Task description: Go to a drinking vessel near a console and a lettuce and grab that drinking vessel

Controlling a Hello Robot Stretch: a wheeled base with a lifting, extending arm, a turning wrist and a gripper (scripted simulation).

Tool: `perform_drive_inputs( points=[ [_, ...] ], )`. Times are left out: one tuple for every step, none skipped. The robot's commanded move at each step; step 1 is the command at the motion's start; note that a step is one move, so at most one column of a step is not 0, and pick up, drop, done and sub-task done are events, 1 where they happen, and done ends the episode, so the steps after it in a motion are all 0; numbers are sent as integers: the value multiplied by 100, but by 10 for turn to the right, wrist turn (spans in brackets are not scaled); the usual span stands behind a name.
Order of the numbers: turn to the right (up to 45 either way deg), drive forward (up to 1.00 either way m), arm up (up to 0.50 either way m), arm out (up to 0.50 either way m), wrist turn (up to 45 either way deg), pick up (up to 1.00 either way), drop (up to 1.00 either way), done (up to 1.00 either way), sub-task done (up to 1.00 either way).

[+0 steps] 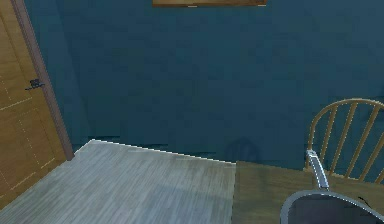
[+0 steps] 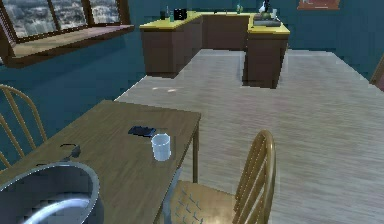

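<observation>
Pale cup [image 2: 161,147], perhaps glass, on table [image 2: 105,140]

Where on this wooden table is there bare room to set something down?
Bare wood lies at the far corner of the table, beyond the dark flat thing, and mid-table between the white cup and the metal pot. It is crowded around the pot, which takes up the near end.
</observation>
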Motion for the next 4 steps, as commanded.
perform_drive_inputs(
  points=[
    [0,0,32,0,0,0,0,0,0],
    [0,0,0,44,0,0,0,0,0],
    [0,0,0,0,450,0,0,0,0],
    [0,0,0,0,450,0,0,0,0]
  ],
)
